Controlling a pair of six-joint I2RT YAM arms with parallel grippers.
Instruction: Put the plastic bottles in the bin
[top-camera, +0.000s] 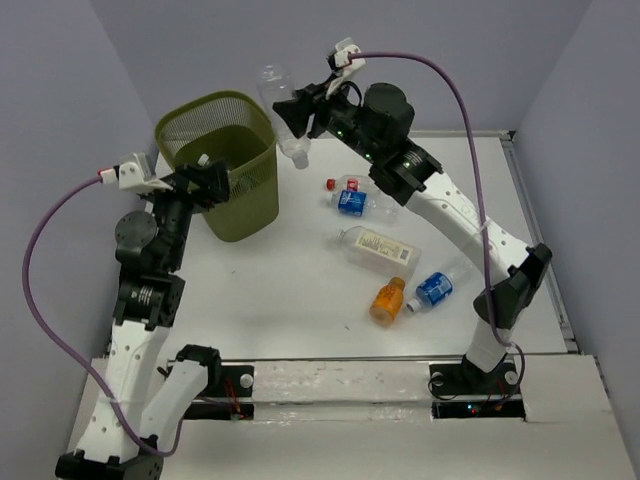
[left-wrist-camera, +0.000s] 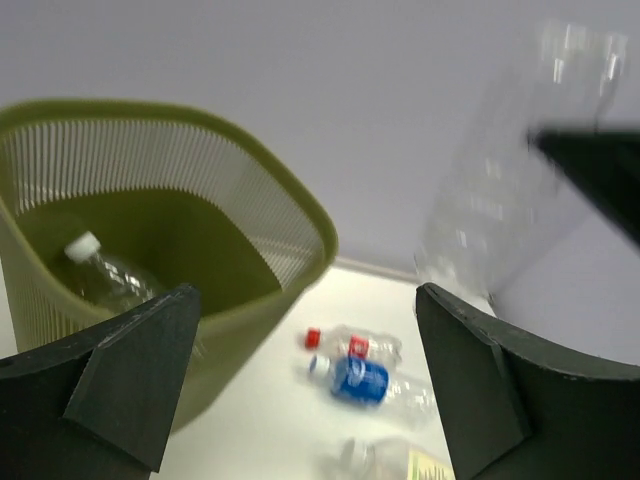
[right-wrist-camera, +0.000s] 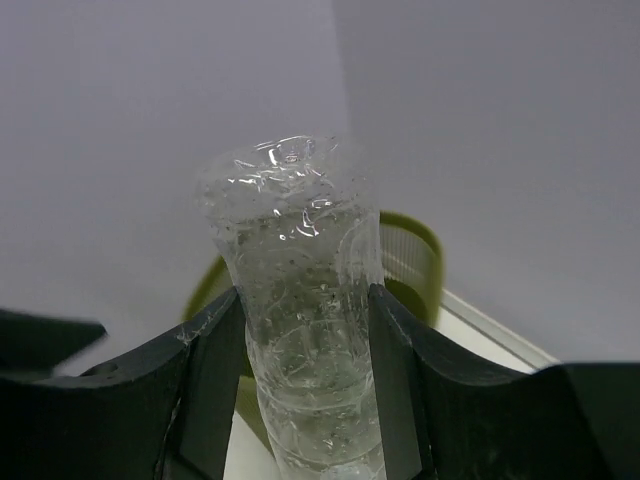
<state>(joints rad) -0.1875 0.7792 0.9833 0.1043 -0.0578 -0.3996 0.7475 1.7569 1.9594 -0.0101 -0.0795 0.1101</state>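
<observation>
right jaws were pinching a clear, crinkled, label-free bottle (right-wrist-camera: 300, 300) around its middle, held up in the air just beside the olive mesh bin (top-camera: 240, 190). left jaws were spread wide with nothing in them, close to the bin's rim. a white-capped bottle (left-wrist-camera: 100, 275) lay inside. the orange one (top-camera: 387, 300) and a blue-labelled one (top-camera: 433, 289) sat side by side on the bench (top-camera: 280, 290).

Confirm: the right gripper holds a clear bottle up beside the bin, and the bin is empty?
Not empty. The left wrist view shows a white-capped bottle inside the bin. The right gripper does hold a clear bottle beside it.
</observation>
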